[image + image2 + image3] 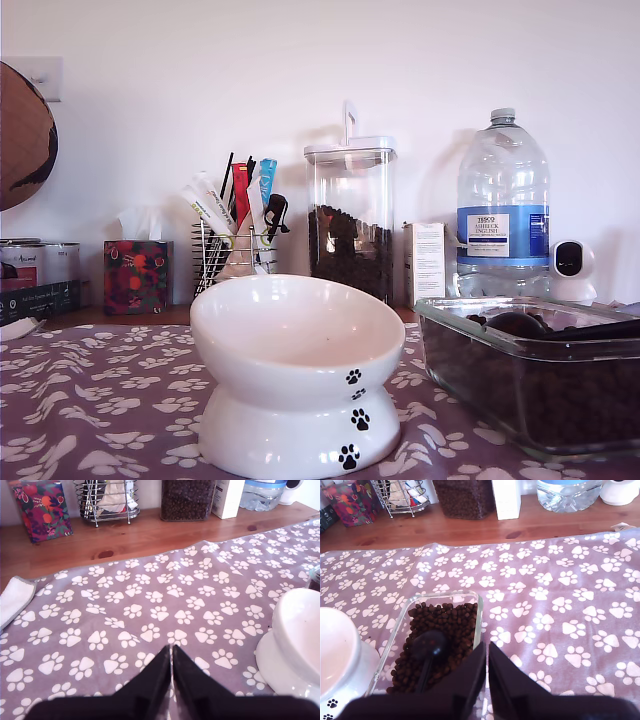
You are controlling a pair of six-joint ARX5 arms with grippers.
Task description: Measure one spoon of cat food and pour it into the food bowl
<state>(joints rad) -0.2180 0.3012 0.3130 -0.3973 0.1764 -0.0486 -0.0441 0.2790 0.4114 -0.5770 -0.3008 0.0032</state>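
Paw-print cloth point(150, 600) covers the wooden counter point(150, 535), with the food bowl point(297, 372) at its middle in the exterior view. Just beside the bowl, a glass dish point(481, 615) holds the cat food point(447, 625), and the spoon point(427, 650) lies on top of it. The first end effector point(171, 667) and the second end effector point(486, 667) are both pressed closed and empty. Judging by position, the second should open, then approach the handle squarely.

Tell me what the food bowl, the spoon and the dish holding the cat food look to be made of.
Food bowl: probably glazed ceramic, glossy white with window highlights. Spoon: likely plastic, black with a slight sheen. Dish: clear glass, judging by its thick see-through rim showing the cat food.
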